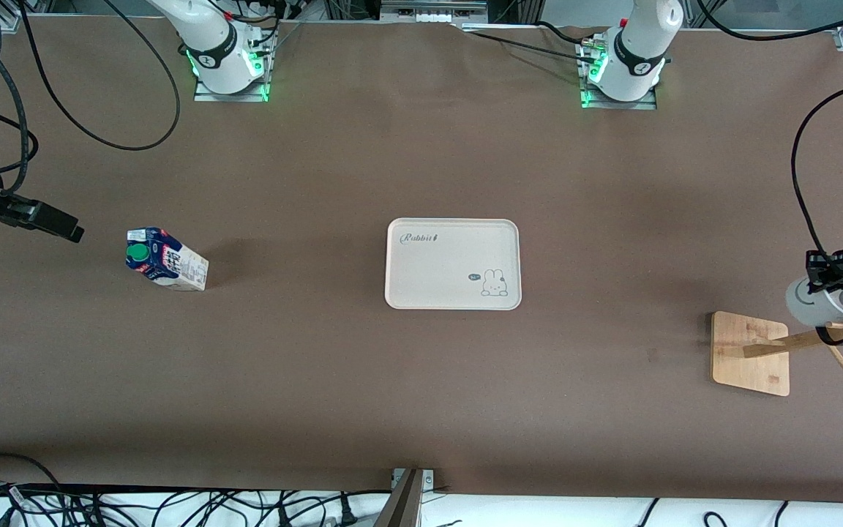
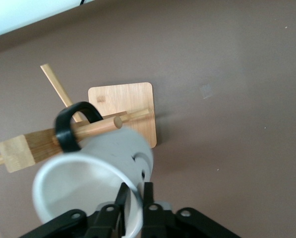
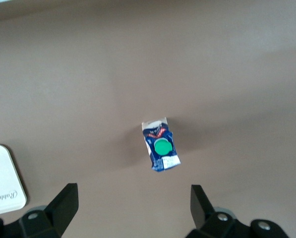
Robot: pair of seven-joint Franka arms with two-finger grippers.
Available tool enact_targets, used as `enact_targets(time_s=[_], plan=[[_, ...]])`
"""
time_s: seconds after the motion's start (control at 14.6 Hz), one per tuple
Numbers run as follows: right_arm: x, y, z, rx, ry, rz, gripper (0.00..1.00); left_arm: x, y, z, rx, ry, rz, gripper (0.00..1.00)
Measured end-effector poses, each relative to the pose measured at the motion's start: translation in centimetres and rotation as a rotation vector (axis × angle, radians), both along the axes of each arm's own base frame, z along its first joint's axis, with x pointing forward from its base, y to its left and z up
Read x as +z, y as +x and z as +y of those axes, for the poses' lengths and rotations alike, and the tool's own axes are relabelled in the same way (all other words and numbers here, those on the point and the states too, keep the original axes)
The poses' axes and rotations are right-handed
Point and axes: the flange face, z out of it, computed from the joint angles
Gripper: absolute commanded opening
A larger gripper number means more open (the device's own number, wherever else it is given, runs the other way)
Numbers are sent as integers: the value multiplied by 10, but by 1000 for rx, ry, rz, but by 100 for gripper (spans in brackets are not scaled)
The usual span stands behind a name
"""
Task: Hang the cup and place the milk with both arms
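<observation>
Left gripper [image 2: 133,208] clenched on cup [image 2: 95,173] rim, handle [image 2: 71,126] threaded over rack peg [image 2: 100,126]; should've lowered gently before releasing. Right gripper [image 3: 133,203] spread wide over milk [image 3: 161,147].

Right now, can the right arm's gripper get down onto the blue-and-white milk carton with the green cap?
Probably yes: the right gripper hangs open over bare table, the blue-and-white milk carton stands alone, and nothing lies between them.

right pincer [image 3: 133,208] finger bases cut by frame edge; milk [image 1: 166,259] print unreadable.
</observation>
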Motion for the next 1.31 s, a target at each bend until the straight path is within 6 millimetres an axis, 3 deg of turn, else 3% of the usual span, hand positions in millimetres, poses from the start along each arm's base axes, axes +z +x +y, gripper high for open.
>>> enact_targets(time_s=[0.41,0.55,0.69,0.89,1.03,1.17,1.31], plan=[[-9,-11,9,114,3,-5,100,2,1,-2,0,-9,-9,100],[-9,-11,9,143,-4,-5,100,10,-1,-14,2,-63,-15,100],[-9,-10,7,150,-16,-6,100,25,-6,-38,-10,-99,-17,100],[-12,-12,2,143,-20,2,100,57,-33,-87,62,-125,32,100],[-13,-14,-11,126,-11,5,100,67,-55,-111,100,-137,52,100],[-13,-14,-29,100,-5,5,100,65,-72,-122,118,-142,69,100],[-13,-14,-34,92,-4,4,100,63,-86,-125,130,-114,80,100]])
